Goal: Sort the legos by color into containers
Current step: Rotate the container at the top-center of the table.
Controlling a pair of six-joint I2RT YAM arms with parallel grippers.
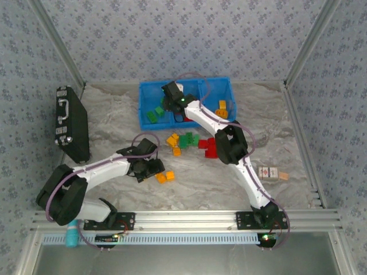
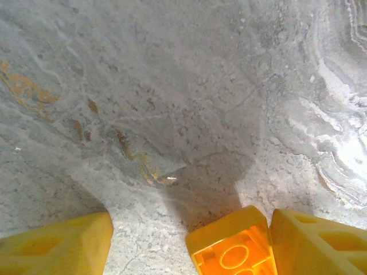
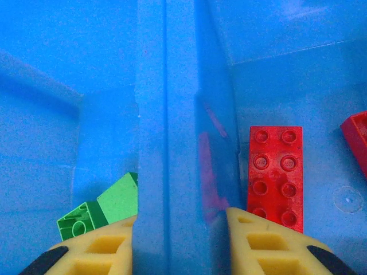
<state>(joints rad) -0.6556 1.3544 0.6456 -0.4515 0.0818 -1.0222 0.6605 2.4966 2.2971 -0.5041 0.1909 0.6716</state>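
Marbled grey counter (image 1: 114,123), walled in by patterned paper, is your work surface, with the blue bin (image 1: 141,109) at the far middle. By my reading you're roughly halfway. Each of the bin's three compartments already has bricks of a single colour, but a fair heap lies unsorted outside it.

- **Left compartment:** green bricks (image 1: 153,113).
- **Middle compartment:** red, including a red two-by-four brick (image 3: 274,172) lying flat beside the divider (image 3: 172,143).
- **Right compartment:** orange-yellow bricks (image 1: 222,109).

What's left sits in a cluster just near of the bin: loose orange bricks (image 1: 172,141), loose green bricks (image 1: 187,139) and loose red bricks (image 1: 208,147). Two orange bricks (image 1: 165,176) lie nearer you on the left.

Your right gripper (image 3: 179,217) is over the bin. Its jaws stand narrow astride the divider between the green and red compartments, with a pad to each side and no brick between them.

Your left gripper (image 2: 192,223) hangs low over the counter with its jaws wide. An orange-yellow brick (image 2: 232,249) sits between them, touching the right-hand finger and apart from the other, so it's not yet gripped. I'd take it for one of the two near-left bricks.
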